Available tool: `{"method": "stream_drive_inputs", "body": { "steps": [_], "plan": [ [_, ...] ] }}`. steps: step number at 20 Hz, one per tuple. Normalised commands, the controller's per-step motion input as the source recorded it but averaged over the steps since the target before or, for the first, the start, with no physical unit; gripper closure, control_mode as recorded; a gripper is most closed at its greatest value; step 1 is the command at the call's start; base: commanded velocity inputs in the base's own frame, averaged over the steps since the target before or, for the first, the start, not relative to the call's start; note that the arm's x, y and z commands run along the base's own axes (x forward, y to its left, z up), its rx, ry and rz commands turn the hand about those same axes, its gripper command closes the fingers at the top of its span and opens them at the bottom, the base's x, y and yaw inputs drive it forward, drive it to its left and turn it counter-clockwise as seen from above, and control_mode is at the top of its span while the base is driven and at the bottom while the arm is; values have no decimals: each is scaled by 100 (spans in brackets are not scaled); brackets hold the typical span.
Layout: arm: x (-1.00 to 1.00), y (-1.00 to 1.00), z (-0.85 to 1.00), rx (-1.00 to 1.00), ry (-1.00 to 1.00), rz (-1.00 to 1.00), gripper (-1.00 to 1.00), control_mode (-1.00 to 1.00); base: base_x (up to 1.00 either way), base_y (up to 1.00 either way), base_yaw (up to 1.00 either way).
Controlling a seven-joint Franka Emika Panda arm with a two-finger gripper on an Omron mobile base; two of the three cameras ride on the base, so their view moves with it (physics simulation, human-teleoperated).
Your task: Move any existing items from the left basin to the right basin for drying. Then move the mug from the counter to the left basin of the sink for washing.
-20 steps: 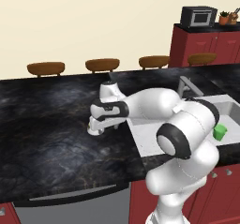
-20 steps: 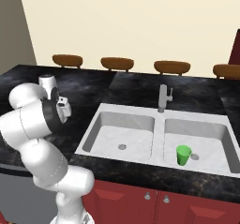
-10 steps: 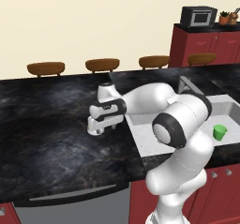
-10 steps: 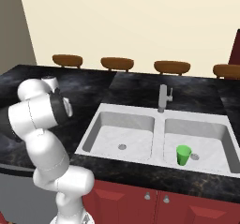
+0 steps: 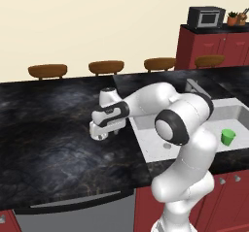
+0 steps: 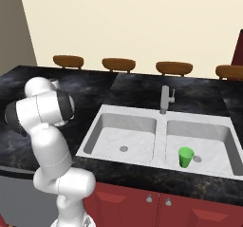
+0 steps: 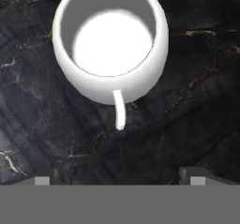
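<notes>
Cream wall (image 6: 142, 22), brown bar stools (image 6: 118, 63), red cabinets (image 5: 214, 49), black microwave (image 5: 206, 16)

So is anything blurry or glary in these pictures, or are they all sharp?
Hand view: mug sharp, its inside floor glaring white. Left base view: soft pale sheen on the counter. Right base view: evenly lit, green cup crisp in the right basin.

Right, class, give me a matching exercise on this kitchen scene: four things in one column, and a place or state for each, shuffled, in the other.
Things:
1. green cup
2. mug
3. left basin
4. hand

Places or states:
A. on the black counter
B. open, above the mug
C. in the right basin
D. holds nothing but its drain

Pairs: 1-C, 2-A, 3-D, 4-B
</notes>
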Motion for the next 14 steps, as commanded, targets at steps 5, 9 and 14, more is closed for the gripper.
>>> {"method": "stream_drive_inputs", "body": {
  "steps": [5,9,14],
  "plan": [
    [13,4,-18,0,0,0,-100,-100,0,0,0],
    [14,6,-17,0,0,0,-100,-100,0,0,0],
    [13,2,-12,0,0,0,-100,-100,0,0,0]
  ]
}}
